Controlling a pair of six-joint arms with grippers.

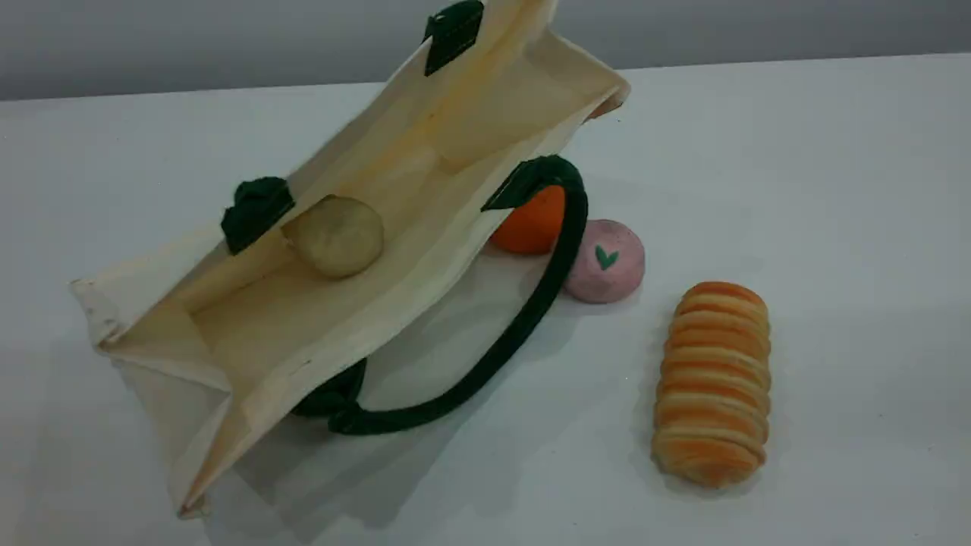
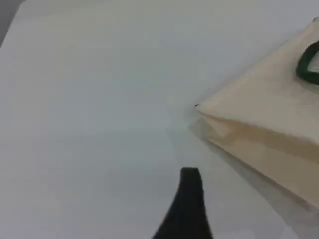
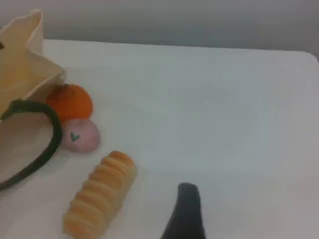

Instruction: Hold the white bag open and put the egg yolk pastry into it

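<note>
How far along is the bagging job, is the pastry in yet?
Done: the egg yolk pastry sits inside the white bag, whose mouth gapes open. In hand: nothing; the left gripper and right gripper hover shut over bare table, touching nothing. Left: apparently nothing; the pink ball, orange and bread roll lie outside the bag.

- left claw: one dark fingertip shows at the bottom edge of the left wrist view, curved and tapering to a blunt tip; jaws shut.
- right claw: one dark fingertip shows at the bottom edge of the right wrist view, same curved form; jaws shut.
- arms: both outside the scene view.
</note>
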